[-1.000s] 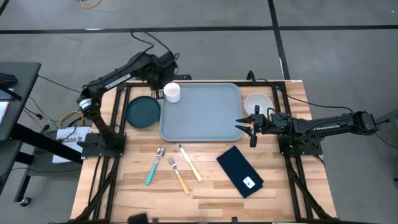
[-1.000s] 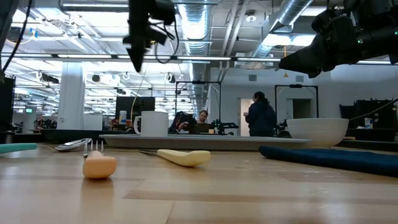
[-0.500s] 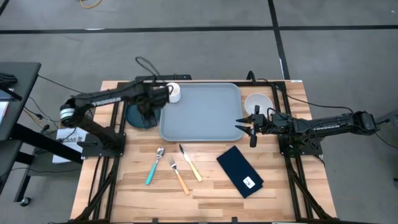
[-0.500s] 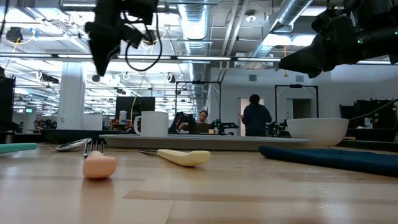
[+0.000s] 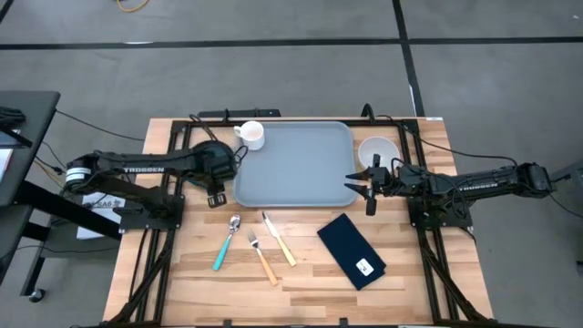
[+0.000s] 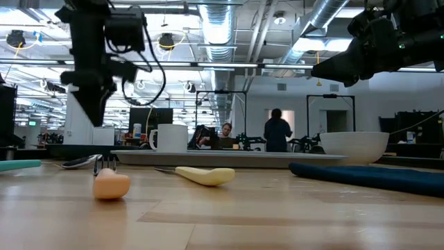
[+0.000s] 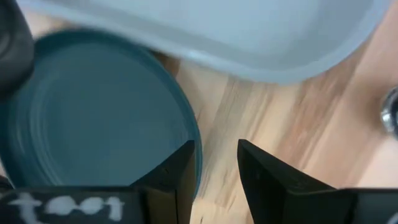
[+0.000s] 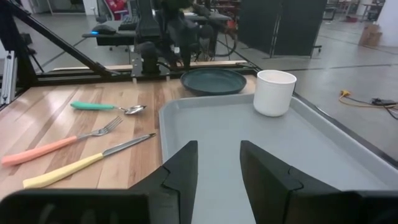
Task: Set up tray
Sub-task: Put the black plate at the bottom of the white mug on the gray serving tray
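Observation:
The light grey-blue tray (image 5: 301, 169) lies at the middle of the wooden table. A white mug (image 5: 252, 135) stands upright in its far left corner. Left of the tray lies a dark teal plate (image 7: 93, 124), mostly hidden under my left arm in the high view. My left gripper (image 7: 217, 165) points down, open, a little above the table at the plate's near rim, between plate and tray; its tip (image 6: 92, 118) hangs clear of the wood. My right gripper (image 8: 217, 162) is open and held level above the tray's right edge (image 5: 351, 178), high above it in the low view.
A white bowl (image 5: 376, 150) stands right of the tray. In front of the tray lie a teal-handled spoon (image 5: 226, 244), an orange-handled fork (image 5: 261, 258) and a yellow-handled knife (image 5: 280, 239). A dark navy napkin (image 5: 351, 251) lies at the near right. People stand in the room beyond the table.
My left gripper has swung from beside the mug at the tray's far left corner toward the table's near edge and has sunk, ending low over the plate's near rim. The mug has stayed upright on the tray.

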